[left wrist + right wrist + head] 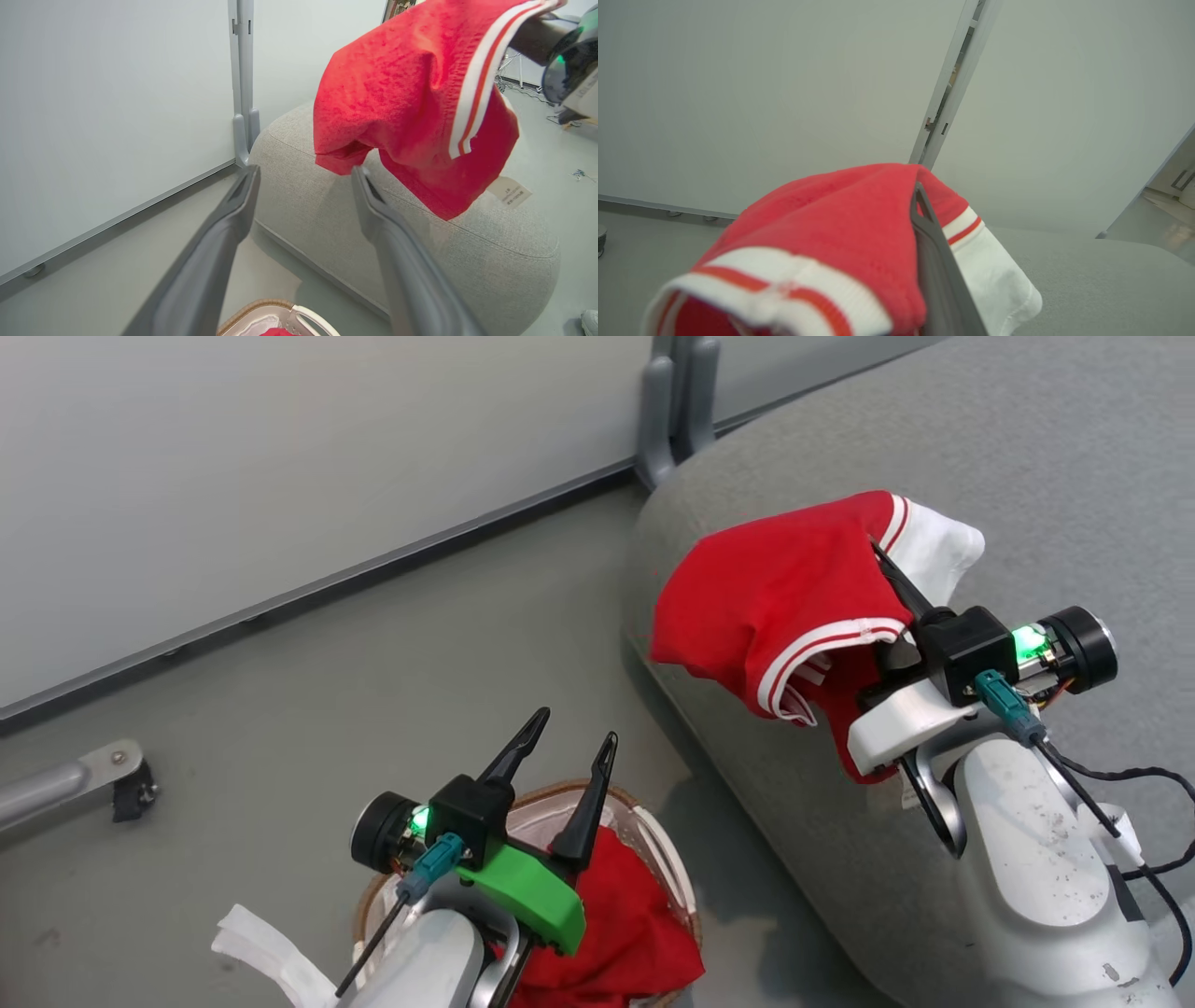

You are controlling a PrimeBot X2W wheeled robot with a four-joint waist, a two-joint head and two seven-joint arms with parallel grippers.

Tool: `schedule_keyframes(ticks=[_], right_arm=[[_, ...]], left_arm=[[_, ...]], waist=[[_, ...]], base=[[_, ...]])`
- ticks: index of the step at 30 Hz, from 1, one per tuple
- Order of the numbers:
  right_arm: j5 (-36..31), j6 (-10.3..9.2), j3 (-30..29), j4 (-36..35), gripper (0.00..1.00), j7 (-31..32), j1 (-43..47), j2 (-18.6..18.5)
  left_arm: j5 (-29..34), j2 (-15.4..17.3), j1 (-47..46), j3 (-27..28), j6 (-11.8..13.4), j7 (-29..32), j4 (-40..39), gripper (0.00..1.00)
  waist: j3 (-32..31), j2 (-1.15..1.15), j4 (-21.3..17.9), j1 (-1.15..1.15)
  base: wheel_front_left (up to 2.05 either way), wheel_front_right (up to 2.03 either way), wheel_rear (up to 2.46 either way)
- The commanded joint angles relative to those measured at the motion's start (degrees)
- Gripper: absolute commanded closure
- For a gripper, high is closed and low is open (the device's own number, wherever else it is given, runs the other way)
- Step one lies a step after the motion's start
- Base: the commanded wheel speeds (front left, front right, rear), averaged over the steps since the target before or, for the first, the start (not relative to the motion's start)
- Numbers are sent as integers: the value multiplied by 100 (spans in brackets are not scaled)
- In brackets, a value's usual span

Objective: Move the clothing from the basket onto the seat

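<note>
The left gripper (572, 737) hovers wide open and empty above the basket (644, 807), where the plain red garment (635, 915) lies; the right gripper (885, 560) is clamped on the striped garment (784, 588), dangling above the seat (1027, 476).

The left tool (576, 725) sits near and to the left, its two dark fingers spread wide and pointing away. The right tool (885, 558), farther off to the right, is pinched tight on the red garment (775, 588).
</note>
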Motion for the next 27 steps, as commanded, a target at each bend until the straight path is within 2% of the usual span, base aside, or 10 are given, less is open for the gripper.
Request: schedule_keyframes(ticks=[1,7,12,20,27], right_arm=[[42,-8,-28,-15,100,-30,58,-11],[88,-8,-190,-63,100,-30,143,-10],[137,-8,-308,-125,100,-30,119,-11],[-32,-8,-777,-248,100,-29,-418,-11],[-171,-8,-1380,-238,100,-30,-1490,-326]], left_arm=[[52,22,38,29,-17,-3,1,0],[200,24,-33,58,-35,-3,-31,0],[287,24,-101,72,-55,-3,-88,0],[550,97,-348,-5,-75,-3,-199,0],[750,323,-711,-145,-84,-3,-350,0]], waist=[[220,0,-622,0],[353,0,-850,0],[504,0,-853,0],[1049,0,-600,0],[1817,0,-259,0]], base=[[0,0,0],[0,0,0],[0,0,0],[0,0,0],[0,0,0]])
